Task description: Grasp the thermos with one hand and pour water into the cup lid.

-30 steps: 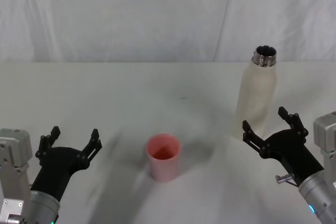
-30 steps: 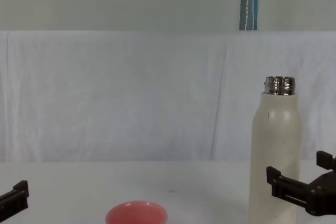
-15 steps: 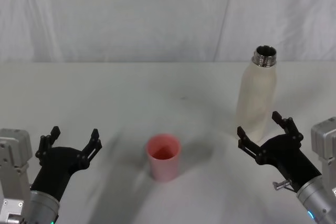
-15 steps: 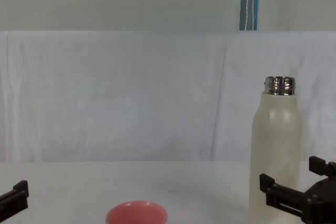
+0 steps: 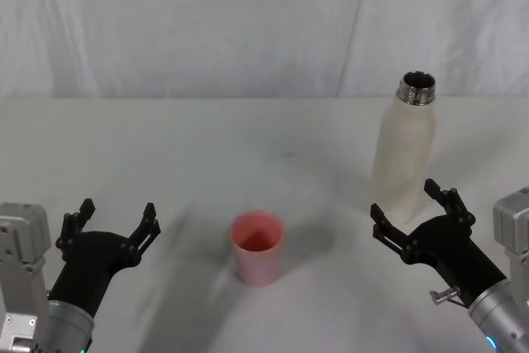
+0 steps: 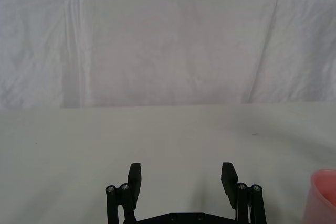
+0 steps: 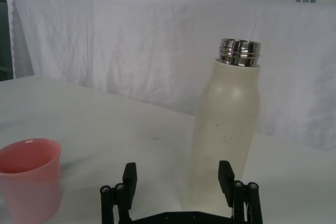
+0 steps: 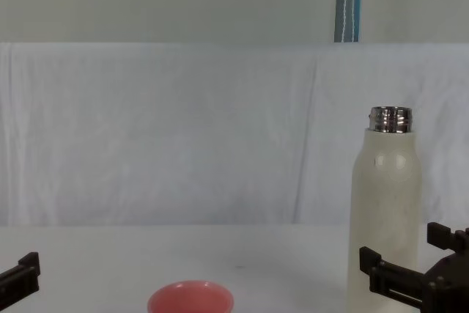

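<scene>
The thermos stands upright and uncapped at the right of the white table, its steel neck showing. The pink cup lid sits upright near the table's middle front, left of the thermos. My right gripper is open just in front of the thermos base, its fingers spread wider than the bottle and not touching it. Near the front left, my left gripper hangs open and holds nothing, well left of the cup lid.
A white cloth hangs as a backdrop along the table's far edge. A blue-edged vertical strip rises above the backdrop.
My right gripper has shifted slightly left and back, from beside the thermos to directly in front of its base, still open. The left arm, thermos and cup lid have not moved.
</scene>
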You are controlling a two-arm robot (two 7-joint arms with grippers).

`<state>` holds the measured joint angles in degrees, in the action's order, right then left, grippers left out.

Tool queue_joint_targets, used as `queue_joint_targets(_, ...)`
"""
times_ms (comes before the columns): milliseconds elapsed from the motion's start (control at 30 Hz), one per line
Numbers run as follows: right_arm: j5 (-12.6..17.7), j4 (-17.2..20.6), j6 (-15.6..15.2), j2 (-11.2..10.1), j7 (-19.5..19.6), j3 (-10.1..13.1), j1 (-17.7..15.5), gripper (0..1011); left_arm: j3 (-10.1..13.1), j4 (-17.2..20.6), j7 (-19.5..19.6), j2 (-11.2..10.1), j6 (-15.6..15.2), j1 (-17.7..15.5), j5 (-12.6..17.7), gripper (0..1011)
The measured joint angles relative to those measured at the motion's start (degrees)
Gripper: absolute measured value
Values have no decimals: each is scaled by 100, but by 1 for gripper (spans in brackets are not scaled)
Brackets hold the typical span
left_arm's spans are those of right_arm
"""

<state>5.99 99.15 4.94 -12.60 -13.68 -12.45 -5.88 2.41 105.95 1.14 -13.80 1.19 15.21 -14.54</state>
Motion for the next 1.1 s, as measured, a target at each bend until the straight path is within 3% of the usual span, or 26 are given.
queue_joint_targets(1100,-35,-8,-3,4,20,3,4,1000,0,0,0,0,0,0,0,1001)
